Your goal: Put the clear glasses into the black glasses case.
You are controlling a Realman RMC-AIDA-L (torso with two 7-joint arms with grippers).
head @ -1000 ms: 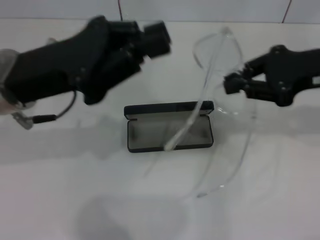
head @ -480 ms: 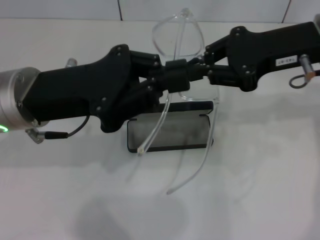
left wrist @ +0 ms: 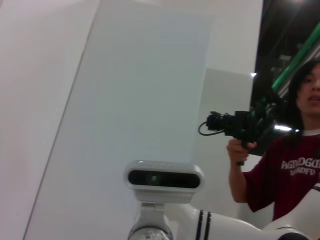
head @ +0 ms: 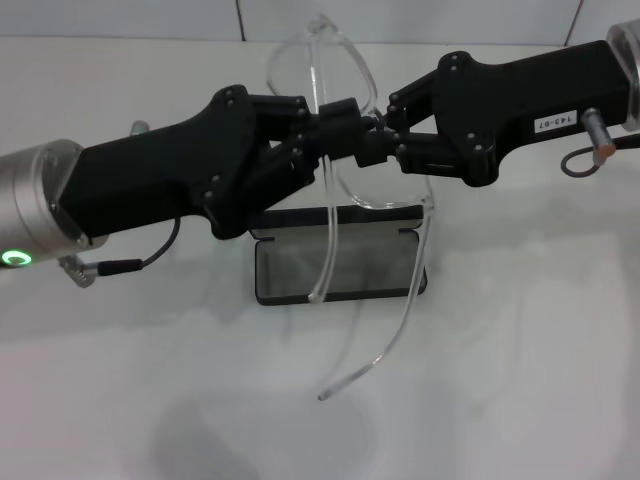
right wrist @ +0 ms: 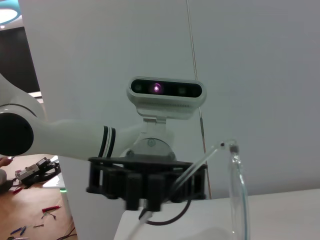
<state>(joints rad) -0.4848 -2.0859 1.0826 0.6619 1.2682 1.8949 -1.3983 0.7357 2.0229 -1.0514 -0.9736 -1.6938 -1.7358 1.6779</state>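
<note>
The clear glasses (head: 322, 62) hang in the air above the table, lens up and both long arms dangling down. My left gripper (head: 343, 122) reaches in from the left and is shut on the frame near the lens. My right gripper (head: 385, 130) comes from the right and is shut on the same part, tip to tip with the left. Directly below lies the black glasses case (head: 300, 272), lid open and grey lining showing; one clear arm hangs in front of it. The right wrist view shows the glasses (right wrist: 235, 192) close up and the left gripper (right wrist: 145, 192) beyond.
The white table (head: 520, 400) stretches around the case with nothing else on it. In the left wrist view there is only the right arm's wrist camera (left wrist: 162, 177) and a person (left wrist: 295, 165) holding a camera, well behind.
My right gripper carried the glasses leftward and upward. My left gripper swung in and closed on them, so both now meet above the case. The case stayed put.
</note>
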